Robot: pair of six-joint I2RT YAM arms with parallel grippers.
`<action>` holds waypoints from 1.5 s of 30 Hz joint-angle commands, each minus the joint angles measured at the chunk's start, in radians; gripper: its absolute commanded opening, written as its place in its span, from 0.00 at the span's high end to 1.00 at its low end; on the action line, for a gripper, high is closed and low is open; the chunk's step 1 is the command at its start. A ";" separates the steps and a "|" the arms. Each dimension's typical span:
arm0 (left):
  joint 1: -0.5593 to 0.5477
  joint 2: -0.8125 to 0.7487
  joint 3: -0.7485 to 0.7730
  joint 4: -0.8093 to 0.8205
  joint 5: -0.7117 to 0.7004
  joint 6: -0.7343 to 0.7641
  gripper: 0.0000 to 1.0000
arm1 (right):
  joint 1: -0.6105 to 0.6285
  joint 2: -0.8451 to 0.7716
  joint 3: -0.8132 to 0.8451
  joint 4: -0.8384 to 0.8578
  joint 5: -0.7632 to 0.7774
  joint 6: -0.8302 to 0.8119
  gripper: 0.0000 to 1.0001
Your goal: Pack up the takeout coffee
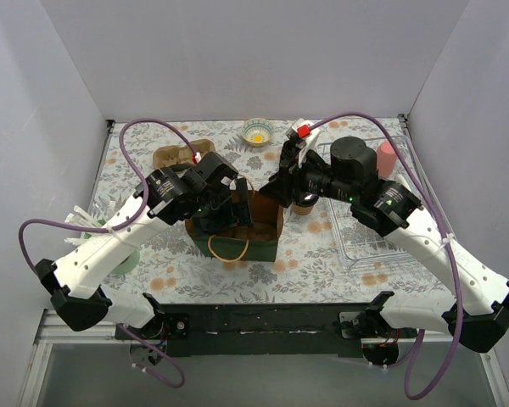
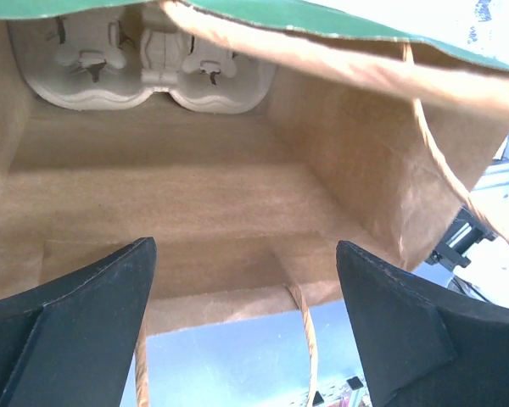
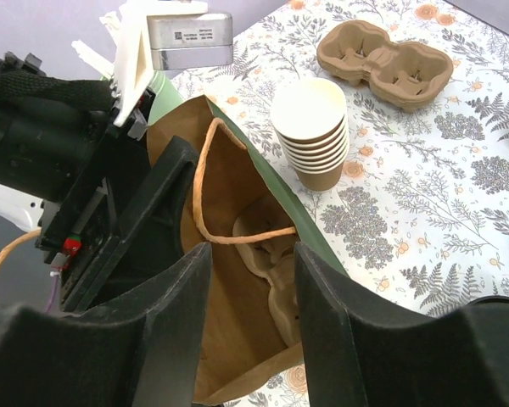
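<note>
The takeout coffee with its black lid peeks out under my right wrist, partly hidden. A brown paper bag (image 1: 237, 242) with a green outside stands open mid-table. It holds a pulp cup carrier (image 2: 144, 64), which also shows in the right wrist view (image 3: 282, 275). My left gripper (image 1: 237, 203) is open at the bag's mouth (image 2: 246, 322), nothing between its fingers but the bag's rim and handle. My right gripper (image 1: 276, 191) hovers over the bag's opening (image 3: 253, 280), open and empty.
A stack of lidless paper cups (image 3: 312, 136) and a second pulp carrier (image 3: 386, 58) stand beyond the bag; the carrier also shows from the top (image 1: 180, 154). A small bowl (image 1: 257, 131) is at the back. A clear tray (image 1: 356, 242) and a pink thing (image 1: 388, 157) are on the right.
</note>
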 commanded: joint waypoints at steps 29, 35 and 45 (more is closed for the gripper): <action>0.000 -0.170 0.198 0.170 -0.378 0.158 0.02 | 0.006 -0.042 0.048 -0.037 0.117 0.095 0.50; 0.023 -0.043 0.299 -0.010 -0.557 0.160 0.02 | 0.006 -0.055 0.071 -0.121 0.186 0.151 0.51; 0.277 -0.105 0.118 0.087 -0.419 0.190 0.23 | 0.006 -0.079 0.054 -0.183 0.193 0.135 0.51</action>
